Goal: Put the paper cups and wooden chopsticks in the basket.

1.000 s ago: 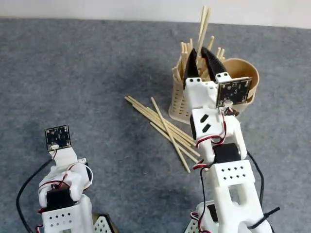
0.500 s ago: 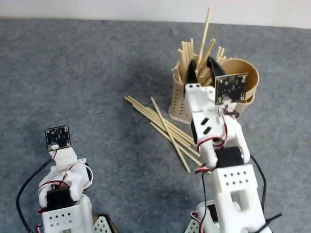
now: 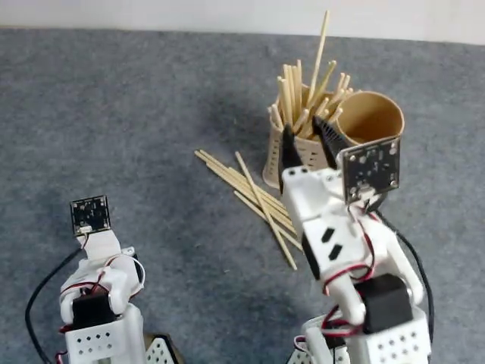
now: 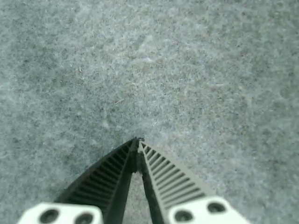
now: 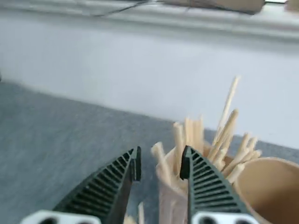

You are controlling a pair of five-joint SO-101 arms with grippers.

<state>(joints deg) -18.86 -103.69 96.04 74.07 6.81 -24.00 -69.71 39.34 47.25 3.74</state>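
A cream slatted basket stands at the back right of the grey mat, packed with upright wooden chopsticks; one sticks up far taller than the others. A tan paper cup stands upright against its right side. Several loose chopsticks lie fanned on the mat in front of the basket. My right gripper hangs open just in front of and above the basket, holding nothing. Its wrist view shows the right gripper open before the chopsticks and cup. My left gripper is shut over bare mat.
The left arm sits folded at the near left corner. A pale wall borders the mat's far edge. Open grey mat stretches across the left and middle.
The right arm has pulled back from over the basket towards the near side. The tall chopsticks that stood by its open fingers have settled; one stands tall in the basket. The left arm is unchanged.
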